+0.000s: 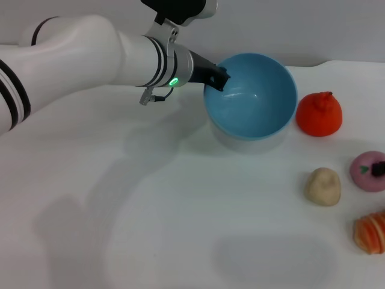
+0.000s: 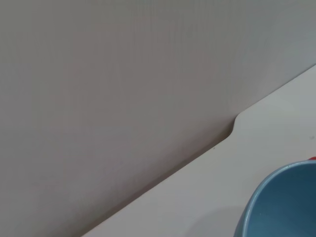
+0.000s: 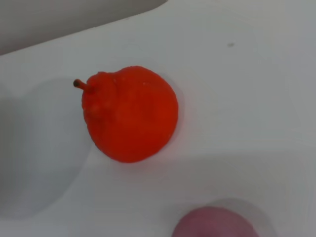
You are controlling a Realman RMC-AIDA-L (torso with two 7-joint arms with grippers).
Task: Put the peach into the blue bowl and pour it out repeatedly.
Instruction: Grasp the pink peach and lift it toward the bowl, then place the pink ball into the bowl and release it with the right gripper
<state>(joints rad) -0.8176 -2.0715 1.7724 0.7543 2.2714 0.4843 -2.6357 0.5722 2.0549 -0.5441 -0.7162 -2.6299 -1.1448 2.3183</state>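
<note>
Loading stage, by the look: left gripper [image 1: 218, 77] clamped on the tilted, empty blue bowl [image 1: 255, 99]'s rim. Peach [image 1: 368, 171] out on the table [image 1: 150, 229]. Next: picking up the peach, reloading.

orange-red fruit [image 1: 319, 114] with stem nub, far right of white counter [image 1: 150, 229] | beige potato-like lump [image 1: 323, 186] nearer | orange-and-white striped piece [image 1: 371, 233] at right edge
</note>
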